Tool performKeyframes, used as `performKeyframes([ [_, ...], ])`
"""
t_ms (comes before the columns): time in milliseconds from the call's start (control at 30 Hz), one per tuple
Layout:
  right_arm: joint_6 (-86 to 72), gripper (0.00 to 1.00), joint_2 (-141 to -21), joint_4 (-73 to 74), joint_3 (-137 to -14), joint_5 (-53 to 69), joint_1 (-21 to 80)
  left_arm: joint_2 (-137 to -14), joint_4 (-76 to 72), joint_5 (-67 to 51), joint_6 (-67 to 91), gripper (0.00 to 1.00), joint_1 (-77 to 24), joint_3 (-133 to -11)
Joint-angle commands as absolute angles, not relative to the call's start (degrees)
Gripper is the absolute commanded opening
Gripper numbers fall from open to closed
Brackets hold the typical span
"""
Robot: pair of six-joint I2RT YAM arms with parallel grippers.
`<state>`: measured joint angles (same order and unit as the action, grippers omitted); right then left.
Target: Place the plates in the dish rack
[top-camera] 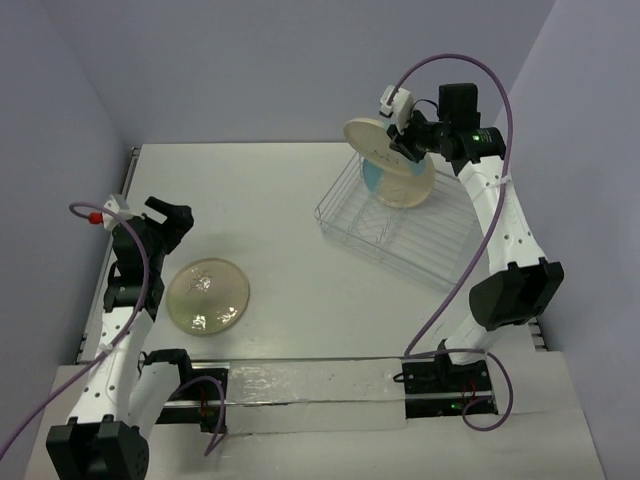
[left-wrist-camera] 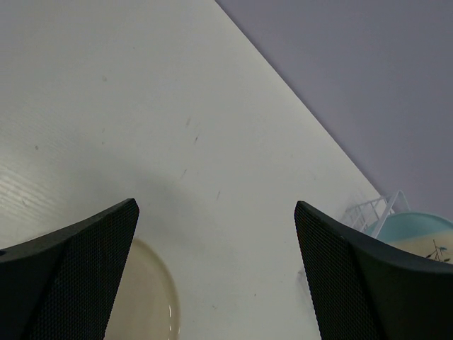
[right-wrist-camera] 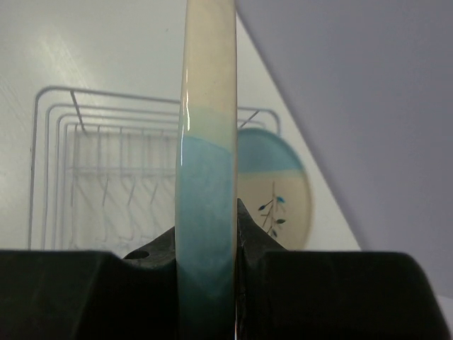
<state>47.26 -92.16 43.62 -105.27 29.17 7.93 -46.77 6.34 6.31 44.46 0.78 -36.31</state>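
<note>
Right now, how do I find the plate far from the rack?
On the white table, look left, away from the wire dish rack. One plate lies flat there alone. It is cream-yellow; the racked plate and the held plate are half blue.

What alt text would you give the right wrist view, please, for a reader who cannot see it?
The right gripper clamps a cream and light-blue plate, seen edge-on and upright, above a white table. Behind it lies the wire dish rack, with a second plate, sprig-patterned, standing at its right end.
</note>
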Motion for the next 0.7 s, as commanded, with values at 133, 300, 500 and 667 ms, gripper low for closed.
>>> performKeyframes([
  [133,46.8,0.0,-94.8,37.5,-103.9,29.1,5.9,-42.4,11.3,14.3,49.3,0.99,0.5,-35.0],
  [300,44.8,0.0,-97.1,33.0,-101.0,25.1,5.8,-42.9,11.7,14.9,50.0,0.99,0.4,-33.5],
  [500,44.5,0.0,-98.6,31.7,-99.0,25.2,5.6,-43.2,12.2,16.4,50.4,0.99,0.4,-32.4],
  [667,44.2,0.0,-98.9,30.6,-96.9,25.3,5.6,-42.9,11.8,16.6,49.9,0.99,0.4,-32.4],
])
